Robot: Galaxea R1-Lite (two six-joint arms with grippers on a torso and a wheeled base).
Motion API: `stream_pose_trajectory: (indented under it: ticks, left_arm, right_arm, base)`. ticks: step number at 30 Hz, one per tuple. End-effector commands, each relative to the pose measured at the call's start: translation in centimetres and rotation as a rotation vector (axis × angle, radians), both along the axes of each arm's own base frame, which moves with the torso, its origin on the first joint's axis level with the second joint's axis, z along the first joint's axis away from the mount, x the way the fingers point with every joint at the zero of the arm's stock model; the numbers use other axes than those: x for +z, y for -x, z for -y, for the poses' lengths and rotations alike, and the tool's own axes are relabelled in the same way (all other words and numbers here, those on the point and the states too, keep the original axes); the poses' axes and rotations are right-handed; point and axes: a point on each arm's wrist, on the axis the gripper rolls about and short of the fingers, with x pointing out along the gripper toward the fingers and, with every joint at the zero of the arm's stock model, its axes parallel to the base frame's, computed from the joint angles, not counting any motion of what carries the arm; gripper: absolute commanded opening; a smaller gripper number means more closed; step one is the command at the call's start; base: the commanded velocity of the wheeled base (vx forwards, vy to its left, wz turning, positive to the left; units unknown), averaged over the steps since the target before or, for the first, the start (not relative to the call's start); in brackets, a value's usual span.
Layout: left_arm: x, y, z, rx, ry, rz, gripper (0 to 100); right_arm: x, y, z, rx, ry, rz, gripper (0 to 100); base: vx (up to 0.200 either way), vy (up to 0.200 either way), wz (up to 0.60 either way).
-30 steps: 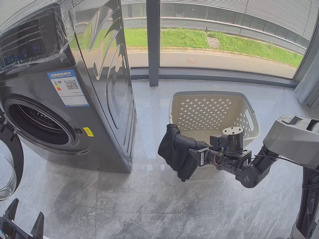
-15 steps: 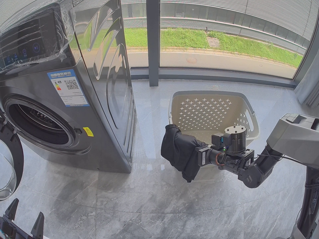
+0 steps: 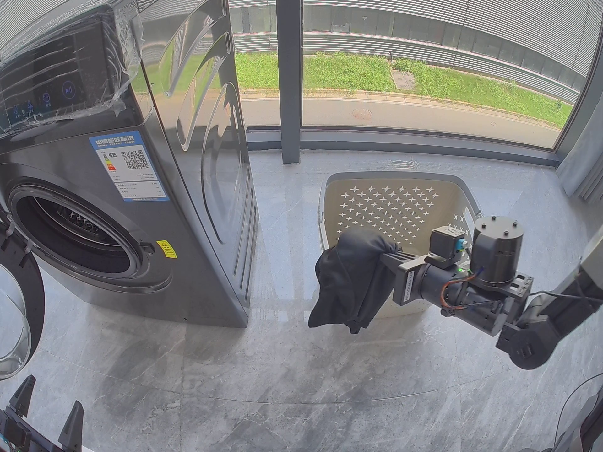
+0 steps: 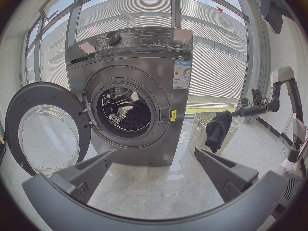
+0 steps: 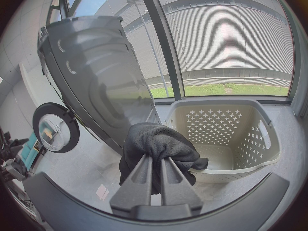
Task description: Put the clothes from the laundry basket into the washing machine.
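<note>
The right gripper (image 5: 156,160) is clamped narrow on a dark garment (image 3: 352,277), its jaws almost together with a fold of cloth pinched between them. The garment hangs in the air off the washer's (image 3: 188,158) right side panel. It is lifted out over the near left corner of the basket (image 3: 402,178), with a strip of bare floor (image 3: 282,371) between it and the panel. Most of the cloth droops below the gripper, so its long axis runs straight down, and the lowest fold hangs outside the basket wall.

The coming move turns on one relation: the basket's open top is just across its near left rim from where the garment hangs. I judge that the gripper must carry the garment in over the basket, past that rim, and then lower it inside. The rim is the thing to keep off, since a loose tail of cloth could drag on it or stay hanging outside the basket.

The door (image 4: 45,125) is swung fully open to the far side of the opening, which leaves the approach from the basket side free. The floor before the washer's front gives room. The left gripper (image 4: 154,150) is spread wide and holds nothing. It sits low in front of the washer and is nearer the opening than the right, but it carries no load.
</note>
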Motion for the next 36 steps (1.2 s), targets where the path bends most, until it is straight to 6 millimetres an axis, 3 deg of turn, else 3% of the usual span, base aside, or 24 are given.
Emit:
stream_pose_trajectory:
  ticks: [1,3,9,29,36]
  left_arm:
    - [-0.5,0.0,0.0,0.000,-0.002,-0.003,100]
    - [-0.5,0.0,0.0,0.002,-0.002,-0.001,100]
    - [-0.5,0.0,0.0,0.000,-0.002,-0.001,100]
    - [-0.5,0.0,0.0,-0.004,-0.002,-0.004,100]
    - [-0.5,0.0,0.0,-0.004,-0.002,-0.004,100]
  right_arm:
    - [3.6,3.8,1.3,0.026,-0.063,0.090,0]
    - [4.9,5.5,2.4,0.032,-0.093,0.133,0]
    - [6.7,7.1,3.5,0.039,-0.138,0.195,0]
    - [7.2,8.5,4.1,0.070,-0.158,0.215,0]
    - [7.1,8.6,4.0,0.085,-0.156,0.210,0]
  base:
    - [0.000,0.000,0.00]
    - [0.000,0.000,0.00]
    - [0.000,0.000,0.00]
    - [0.000,0.000,0.00]
    - [-0.200,0.000,0.00]
